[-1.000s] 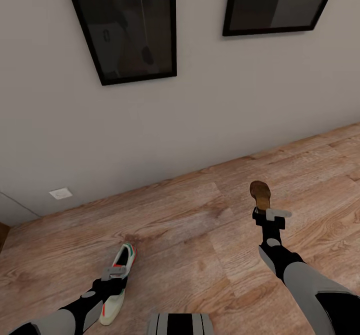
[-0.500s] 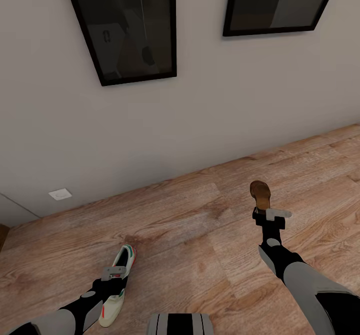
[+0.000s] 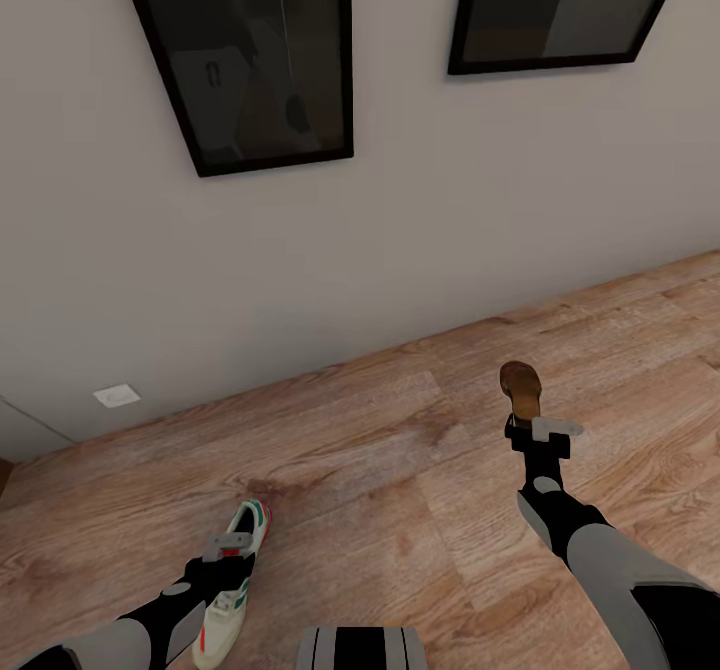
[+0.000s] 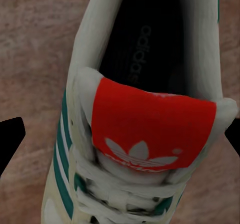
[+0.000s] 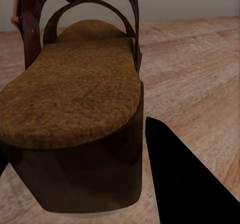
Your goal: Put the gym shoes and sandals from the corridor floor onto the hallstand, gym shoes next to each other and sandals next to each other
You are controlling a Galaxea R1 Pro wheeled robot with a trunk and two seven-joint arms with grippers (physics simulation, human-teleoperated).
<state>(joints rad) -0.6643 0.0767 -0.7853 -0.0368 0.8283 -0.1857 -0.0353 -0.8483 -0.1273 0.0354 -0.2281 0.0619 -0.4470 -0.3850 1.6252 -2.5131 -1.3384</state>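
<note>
- Under the open left gripper: one gym shoe, heel toward the wall, on the corridor floor.
- Seen from the left wrist: red tongue tab with white trefoil, teal stripes, dark fingertips at either side of the shoe.
- Held in the right gripper: one brown sandal, clamped at the heel, above the planks.
- Seen from the right wrist: tan insole, dark straps, a black finger against the heel.
- Hung on the wall: two dark framed pictures.

White gym shoe with teal stripes, red tongue; brown sandal; light-brown wood-grain floor.
</note>
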